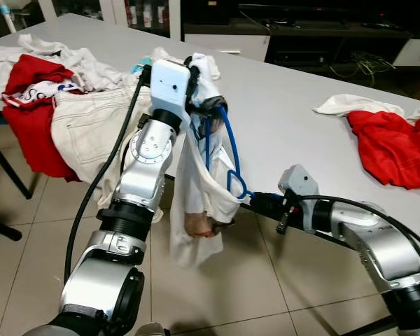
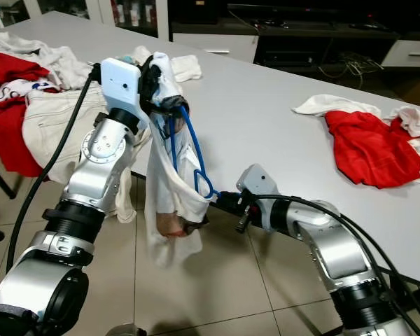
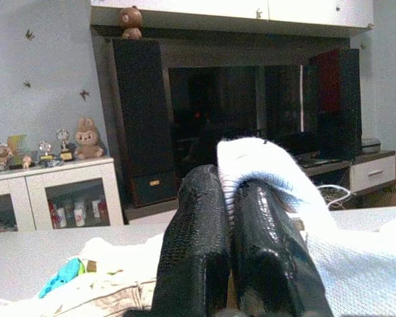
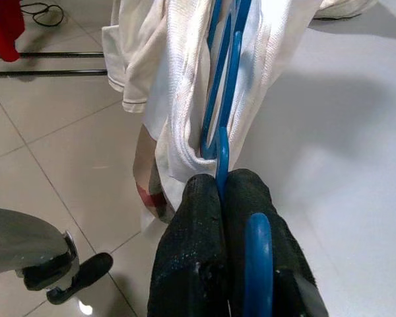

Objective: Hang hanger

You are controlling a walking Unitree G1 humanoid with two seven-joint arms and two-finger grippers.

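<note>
Left gripper (image 1: 208, 105): raised above the near edge of the table, its two black fingers (image 3: 198, 244) pressed together on a fold of the white shirt, which hangs down from the grip.
Right gripper (image 1: 255, 199): low at the near edge of the table, reaching toward the shirt from the right; its fingers (image 4: 195, 257) are pinched tight on the blue hanger with no gap between them.
Table (image 1: 294, 147): large grey-white top running from the far left corner to the right edge, with clothes at both ends.
White shirt (image 1: 192, 210): draped from the left gripper down past the near table edge toward the tiled floor, with a reddish print near its lower hem; the hanger runs inside it.
Cream garment (image 1: 91, 126): spread at the left end of the table, drooping over the near edge beside the left arm.
Red cloth on the left (image 1: 31, 119): lies at the left end, partly under the cream garment and spilling over the edge.
Red cloth on the right (image 1: 388, 147): heaped near the right edge, touching a white cloth (image 1: 339, 105) on its far side.
Blue hanger (image 1: 229, 150): a thin blue loop threaded through the shirt, its upper part close by the left gripper, its lower end held by the right gripper, just off the near edge.
</note>
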